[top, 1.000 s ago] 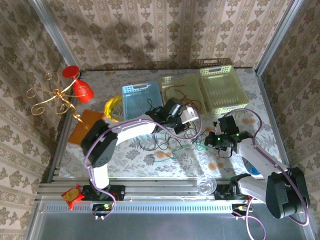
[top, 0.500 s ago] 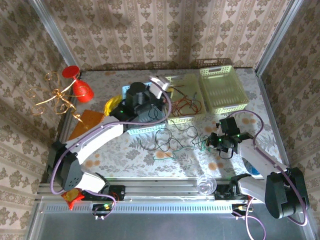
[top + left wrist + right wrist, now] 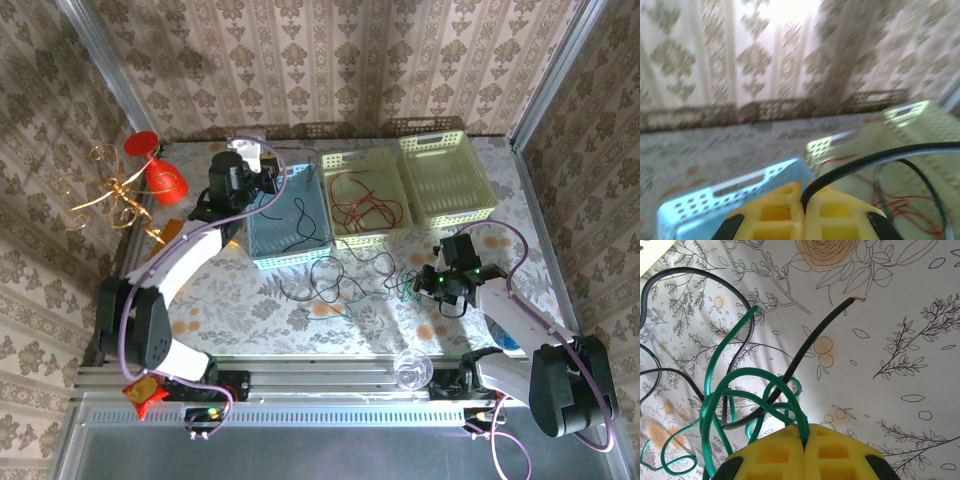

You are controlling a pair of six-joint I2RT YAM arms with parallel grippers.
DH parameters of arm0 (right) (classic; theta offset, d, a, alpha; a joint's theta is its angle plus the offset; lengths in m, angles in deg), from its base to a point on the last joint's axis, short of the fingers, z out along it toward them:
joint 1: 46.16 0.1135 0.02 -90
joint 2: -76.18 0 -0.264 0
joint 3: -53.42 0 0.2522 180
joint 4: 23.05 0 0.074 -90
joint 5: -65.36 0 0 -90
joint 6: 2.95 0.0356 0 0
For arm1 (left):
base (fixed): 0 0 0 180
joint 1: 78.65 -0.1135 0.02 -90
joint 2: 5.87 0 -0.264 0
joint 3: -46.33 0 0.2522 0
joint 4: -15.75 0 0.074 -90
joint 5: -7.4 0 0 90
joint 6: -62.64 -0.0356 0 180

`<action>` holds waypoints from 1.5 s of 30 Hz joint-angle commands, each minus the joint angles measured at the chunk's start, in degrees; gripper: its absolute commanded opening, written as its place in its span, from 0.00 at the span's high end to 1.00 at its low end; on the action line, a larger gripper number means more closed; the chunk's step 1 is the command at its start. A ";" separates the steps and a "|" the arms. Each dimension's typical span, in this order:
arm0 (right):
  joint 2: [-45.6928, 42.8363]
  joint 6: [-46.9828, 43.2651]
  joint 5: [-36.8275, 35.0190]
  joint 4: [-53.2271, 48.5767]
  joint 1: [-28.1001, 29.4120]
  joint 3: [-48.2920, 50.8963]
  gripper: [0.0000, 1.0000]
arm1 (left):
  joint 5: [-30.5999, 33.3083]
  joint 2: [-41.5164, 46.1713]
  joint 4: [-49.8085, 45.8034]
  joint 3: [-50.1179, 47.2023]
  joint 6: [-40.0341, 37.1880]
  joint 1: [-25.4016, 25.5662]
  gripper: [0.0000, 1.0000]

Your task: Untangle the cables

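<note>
**Table** (image 3: 235, 300): covered by a floral cloth.

**Blue basket** (image 3: 262, 178): stands toward the far side and is the reference for all places below.

**Green baskets:** the first (image 3: 366, 240) touches the blue basket's right side. The second (image 3: 432, 141) stands right of that.

**Left gripper** (image 3: 804, 196): raised over the blue basket's far left corner. Its yellow pads are pressed together on a black cable (image 3: 300, 222). The cable hangs from the pads and trails down into the blue basket.

**Right gripper** (image 3: 805, 437): low over the cloth, right of the blue basket and nearer the arm bases. Its pads are closed on a green cable (image 3: 747, 372), which loops just in front of them.

**Black tangle** (image 3: 328, 272): lies on the cloth just in front of the blue basket and reaches across to the green cable.

**Red cables** (image 3: 365, 205): lie inside the first green basket.
</note>
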 commanded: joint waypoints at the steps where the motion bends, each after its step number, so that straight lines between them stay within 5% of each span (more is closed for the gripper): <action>1: -1.51 0.01 0.11 -0.82 -0.27 -0.37 1.00 | 4.28 -4.52 -3.02 0.92 0.37 0.36 1.00; 2: -1.85 0.16 0.05 -1.07 -0.31 -0.38 1.00 | 4.95 -5.46 -3.13 1.22 0.37 0.45 0.97; 6: -3.14 0.18 0.39 -1.35 -0.29 -0.20 1.00 | 8.15 -5.64 -2.44 1.84 -0.70 1.46 0.26; 9: -3.17 0.01 0.31 -1.62 -0.27 -0.20 1.00 | 8.91 -3.46 -1.73 1.26 -7.09 3.69 0.14; 14: -2.99 1.20 -1.41 -1.23 -0.31 -0.09 1.00 | 5.32 -0.45 -7.01 0.29 -15.35 10.73 0.11; 18: -3.16 2.00 -3.40 -1.27 -0.33 -0.37 1.00 | -7.48 -0.44 -12.61 -0.62 -19.47 15.44 0.11; 27: -2.04 2.20 -3.05 -1.27 -0.29 -0.90 1.00 | -17.46 -13.59 -26.33 9.29 -28.64 27.02 0.17; 34: -2.80 2.62 -2.95 -1.66 -0.27 -0.81 1.00 | -8.00 -26.89 -29.97 19.37 -32.19 31.55 0.17; 45: -3.89 1.54 -2.35 -2.87 -0.35 -0.37 1.00 | 7.86 -32.23 -25.08 20.25 -34.46 33.19 0.23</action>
